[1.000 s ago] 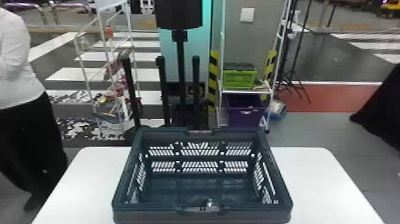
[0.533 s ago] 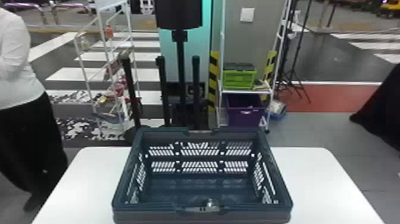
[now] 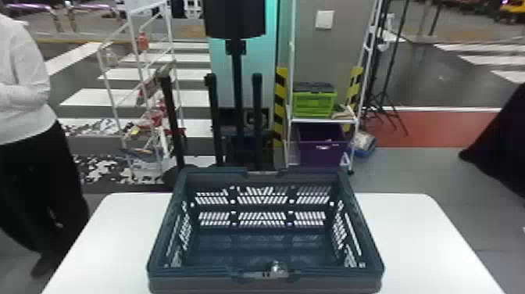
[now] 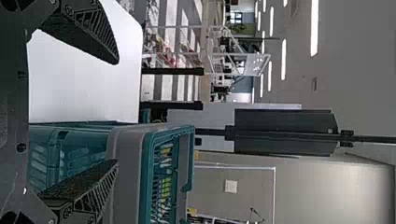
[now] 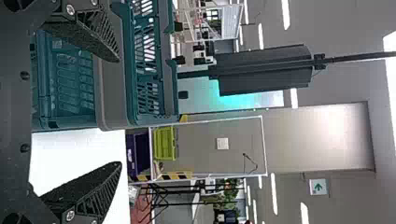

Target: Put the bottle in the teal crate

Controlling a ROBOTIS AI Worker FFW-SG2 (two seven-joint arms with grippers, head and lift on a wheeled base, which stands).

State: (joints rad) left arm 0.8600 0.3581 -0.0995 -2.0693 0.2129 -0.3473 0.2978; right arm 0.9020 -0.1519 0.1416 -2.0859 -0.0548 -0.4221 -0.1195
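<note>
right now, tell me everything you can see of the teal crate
The teal crate stands upright, open top up, on the white table, its underside resting there. It is rectangular and looks like hard plastic, with rows of slots in its walls, a grey band outside below the rim and a handle recess midway along the near and far sides. A small shiny thing shows at the near rim; I can't tell what it is.

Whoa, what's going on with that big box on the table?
The robot is meant to put a bottle in the teal crate. Right now the crate stands open-topped on the white table. The left gripper and the right gripper are both open and empty, so nothing is being held. A small clear thing shows at the crate's near rim, but I can't tell if that's the bottle.
</note>
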